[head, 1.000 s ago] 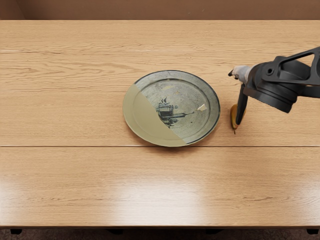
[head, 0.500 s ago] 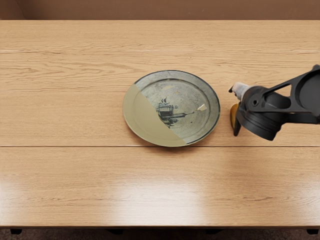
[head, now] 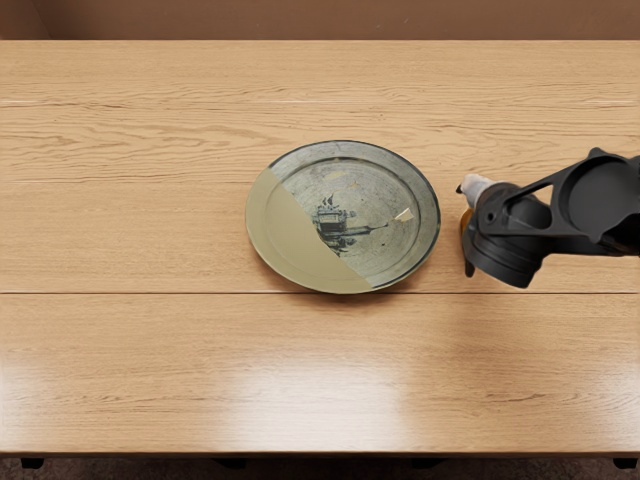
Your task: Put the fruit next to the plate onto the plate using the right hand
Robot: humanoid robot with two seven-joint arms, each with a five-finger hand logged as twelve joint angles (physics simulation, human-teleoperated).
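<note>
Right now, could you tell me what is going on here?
The robot's black right hand, coming in from the right, is low over a yellow-orange fruit lying on the light wooden table just right of the round grey-green plate. It hides most of the fruit, so I cannot tell whether it has a grip. The fruit is not yet on the plate.

fruit [head: 464,228] mostly hidden beneath right hand [head: 504,246], arm [head: 600,200] cropped at edge

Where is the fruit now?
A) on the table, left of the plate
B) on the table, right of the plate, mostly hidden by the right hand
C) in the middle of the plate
B: a yellow sliver of the fruit shows just right of the plate, behind the right hand.
</note>
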